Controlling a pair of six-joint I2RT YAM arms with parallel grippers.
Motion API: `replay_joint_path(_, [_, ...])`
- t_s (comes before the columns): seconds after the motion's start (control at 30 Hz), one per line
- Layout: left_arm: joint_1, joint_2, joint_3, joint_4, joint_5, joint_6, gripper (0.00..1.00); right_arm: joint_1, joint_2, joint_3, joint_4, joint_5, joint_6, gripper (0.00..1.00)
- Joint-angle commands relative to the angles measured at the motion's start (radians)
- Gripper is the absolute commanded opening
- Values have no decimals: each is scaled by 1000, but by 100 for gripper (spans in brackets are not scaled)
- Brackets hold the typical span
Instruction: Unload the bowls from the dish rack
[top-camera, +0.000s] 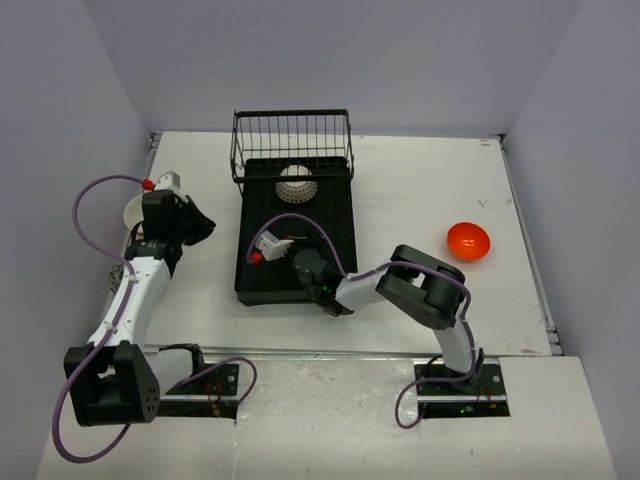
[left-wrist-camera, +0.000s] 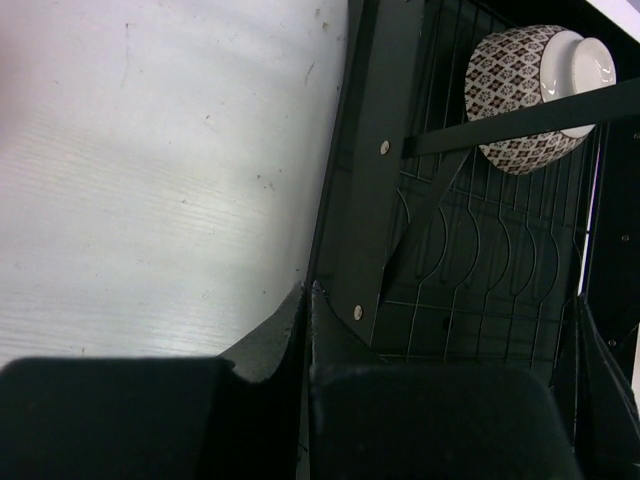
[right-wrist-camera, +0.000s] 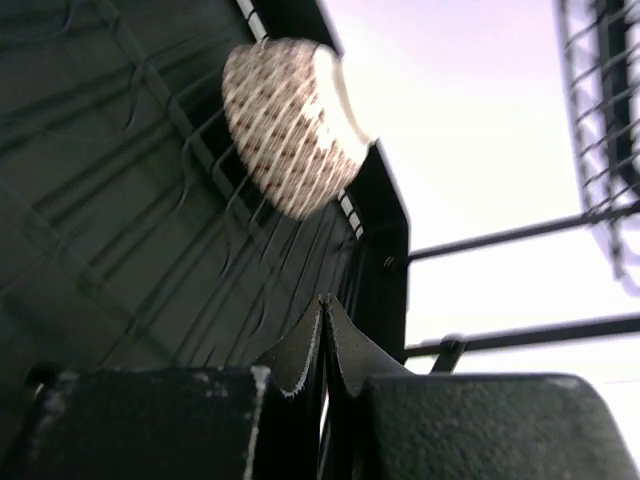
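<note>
While the right claw hovers clenched and empty over the dish rack, a patterned bowl leans ahead of it (left claw, likewise clenched, sits just outside the rack).

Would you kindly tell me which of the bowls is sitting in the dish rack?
The brown-and-white patterned bowl, upside down in the dish rack near its wire basket; the orange bowl sits on the table, right of the rack.
</note>
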Motion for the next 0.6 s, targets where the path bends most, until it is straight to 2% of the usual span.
replay_joint_path(0.0, [-5, -30, -28, 83, 28, -13, 0, -11, 31, 125, 143, 4, -131, 0])
replay_joint_path(0.1, [-5, -7, -39, 102, 20, 10, 0, -38, 70, 202, 121, 1, -161, 0])
replay_joint_path(0.3, [-5, 38, -37, 117, 48, -1, 0, -75, 155, 425, -61, -46, -129, 0])
replay_joint_path(0.57, [-7, -29, -57, 128, 54, -50, 0, -144, 240, 585, -207, -92, -102, 0])
